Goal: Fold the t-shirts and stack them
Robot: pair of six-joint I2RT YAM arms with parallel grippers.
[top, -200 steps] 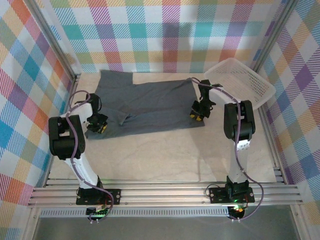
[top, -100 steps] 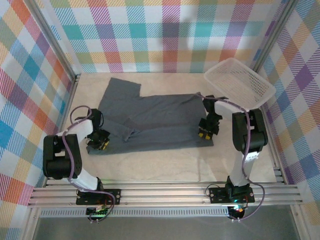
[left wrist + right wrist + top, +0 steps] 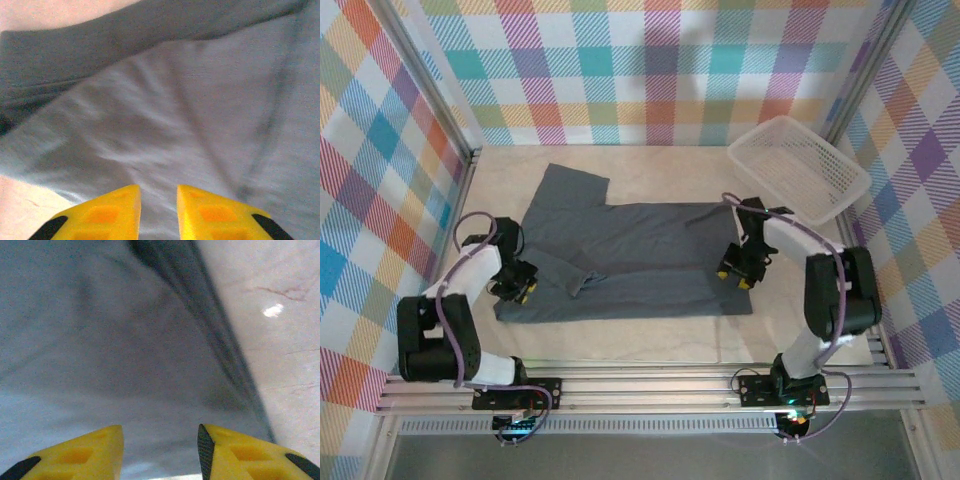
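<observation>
Top external: I count one dark slate-grey t-shirt (image 3: 640, 255) on the table (image 3: 650, 335). It lies spread out on the near side of the white lattice basket (image 3: 810, 170) and runs away from it toward the left arm's side. One sleeve sticks out at the far corner, well apart from the basket. A loose crease sits in the end farthest from the basket. The rest reads as a rough rectangle.

My read on progress: early. The shirt is laid out and mostly flat, at most one tuck is in, the main folds are not done, and there is no stack yet.

The right gripper (image 3: 735, 275) sits over the shirt edge nearest the basket. The left gripper (image 3: 517, 285) sits over the edge farthest from it.

Left wrist: the left gripper (image 3: 158, 192) has its yellow fingers slightly parted with nothing pinched. The t-shirt (image 3: 190, 115) lies below them with soft wrinkles, and bare table (image 3: 20, 210) shows at the corner.

Right wrist: the right gripper (image 3: 160, 432) has its jaws wide apart with nothing between them. The t-shirt (image 3: 100, 340) is underneath, and its doubled edge runs along bare table (image 3: 270, 350) on the basket side.

Writing: nothing readable. I see no print, tag or brand on the shirt, basket or fingers.
</observation>
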